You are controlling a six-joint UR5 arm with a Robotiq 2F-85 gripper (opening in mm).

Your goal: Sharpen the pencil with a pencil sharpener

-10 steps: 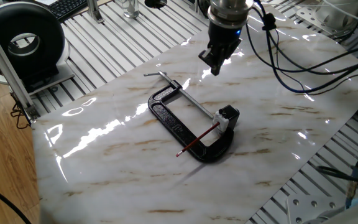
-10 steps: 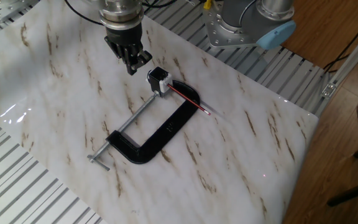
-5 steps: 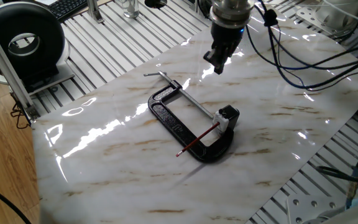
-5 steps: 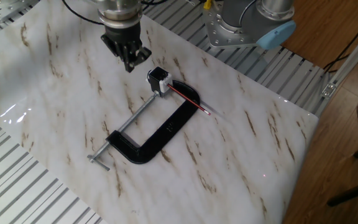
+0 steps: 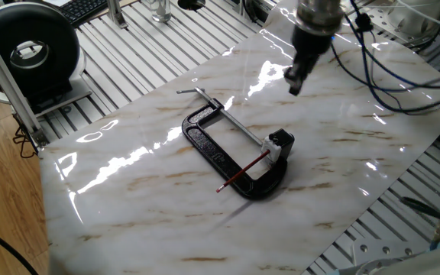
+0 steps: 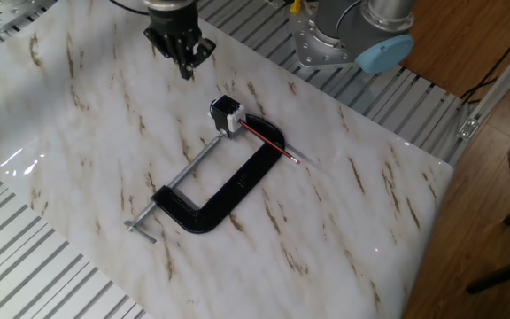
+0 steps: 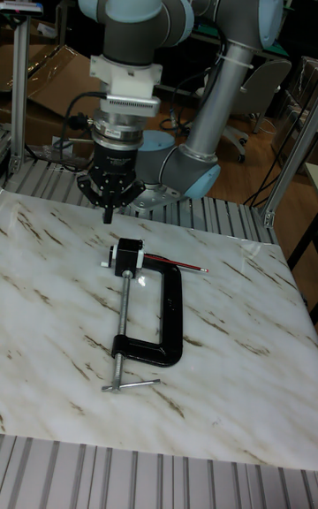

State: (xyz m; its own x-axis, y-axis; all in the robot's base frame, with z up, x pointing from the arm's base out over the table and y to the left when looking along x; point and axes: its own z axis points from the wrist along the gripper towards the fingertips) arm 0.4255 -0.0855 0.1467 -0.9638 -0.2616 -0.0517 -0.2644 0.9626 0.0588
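The red pencil (image 5: 243, 172) (image 6: 268, 143) (image 7: 177, 263) sticks out above the jaw end of a black C-clamp (image 5: 212, 153) (image 6: 228, 190) (image 7: 170, 315). One pencil end sits in the small black and white pencil sharpener (image 5: 272, 148) (image 6: 223, 115) (image 7: 116, 254), which is held at the clamp's screw tip. My gripper (image 5: 295, 81) (image 6: 185, 69) (image 7: 108, 211) hangs above the marble sheet, beyond the sharpener end of the clamp and clear of it. Its fingers are together, shut with nothing between them.
A black round device (image 5: 29, 50) stands at the far left off the marble sheet (image 5: 128, 198). Loose cables (image 5: 388, 72) trail over the right part of the sheet. The robot base (image 6: 352, 35) stands behind the sheet on the slotted table.
The gripper has pulled away from the clamp head, moving farther across the sheet. Pencil, sharpener and clamp have stayed in place.
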